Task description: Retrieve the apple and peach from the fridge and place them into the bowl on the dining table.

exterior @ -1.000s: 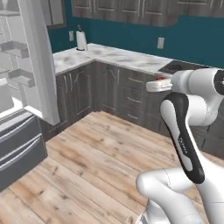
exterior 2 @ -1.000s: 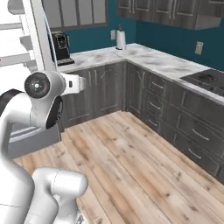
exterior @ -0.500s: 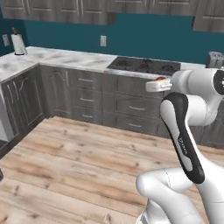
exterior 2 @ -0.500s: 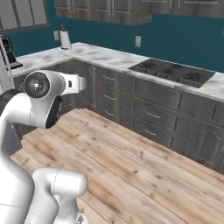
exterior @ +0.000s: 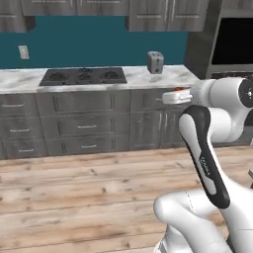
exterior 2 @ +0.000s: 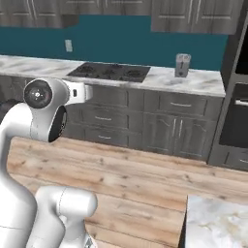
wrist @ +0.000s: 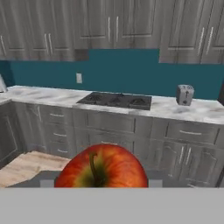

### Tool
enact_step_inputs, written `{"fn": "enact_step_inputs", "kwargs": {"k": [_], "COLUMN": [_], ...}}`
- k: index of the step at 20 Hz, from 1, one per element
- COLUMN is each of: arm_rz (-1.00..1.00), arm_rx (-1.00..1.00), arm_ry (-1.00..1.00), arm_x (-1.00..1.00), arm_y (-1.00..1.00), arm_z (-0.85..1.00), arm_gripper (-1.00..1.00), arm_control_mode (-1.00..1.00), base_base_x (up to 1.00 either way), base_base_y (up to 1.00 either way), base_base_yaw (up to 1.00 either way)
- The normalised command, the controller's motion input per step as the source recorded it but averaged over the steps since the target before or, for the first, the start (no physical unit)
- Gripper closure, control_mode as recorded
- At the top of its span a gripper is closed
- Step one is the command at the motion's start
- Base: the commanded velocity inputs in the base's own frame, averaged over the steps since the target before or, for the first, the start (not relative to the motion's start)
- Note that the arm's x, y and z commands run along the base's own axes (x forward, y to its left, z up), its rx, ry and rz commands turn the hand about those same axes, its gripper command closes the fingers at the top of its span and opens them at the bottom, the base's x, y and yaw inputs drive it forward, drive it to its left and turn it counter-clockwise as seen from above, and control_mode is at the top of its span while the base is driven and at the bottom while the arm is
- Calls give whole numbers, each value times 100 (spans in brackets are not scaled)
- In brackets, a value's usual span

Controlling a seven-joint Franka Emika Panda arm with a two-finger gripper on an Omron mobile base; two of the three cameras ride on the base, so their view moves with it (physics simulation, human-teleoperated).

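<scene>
Clamped on the apple (wrist: 101, 166), carried stem-up at the gripper (wrist: 101, 183) before stove cabinets. Dining table (exterior 2: 218, 224) corner lay low and right of the arm; bowl unseen.

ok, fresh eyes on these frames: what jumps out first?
The red apple with its yellowish patch, stem up, looms at the bottom of the hand view, close against the camera. Behind it a black cooktop and a grey toaster sit on the marble counter under a teal wall. In the base views the white arm dominates the foreground.
</scene>
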Motion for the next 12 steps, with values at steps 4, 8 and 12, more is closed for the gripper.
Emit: {"fn": "enact_step_inputs", "kwargs": {"k": [4, 8, 12], "arm_rz": [0, 0, 0], "arm_rx": [0, 0, 0], "arm_ry": [0, 0, 0], "arm_x": [0, 0, 0], "arm_y": [0, 0, 0], "arm_z": [0, 0, 0], "arm_gripper": [100, 100, 100], "arm_control_mode": [100, 100, 100], "base_base_x": [-21, -22, -26], "base_base_y": [1, 0, 0], "base_base_yaw": [-78, -77, -75]}}
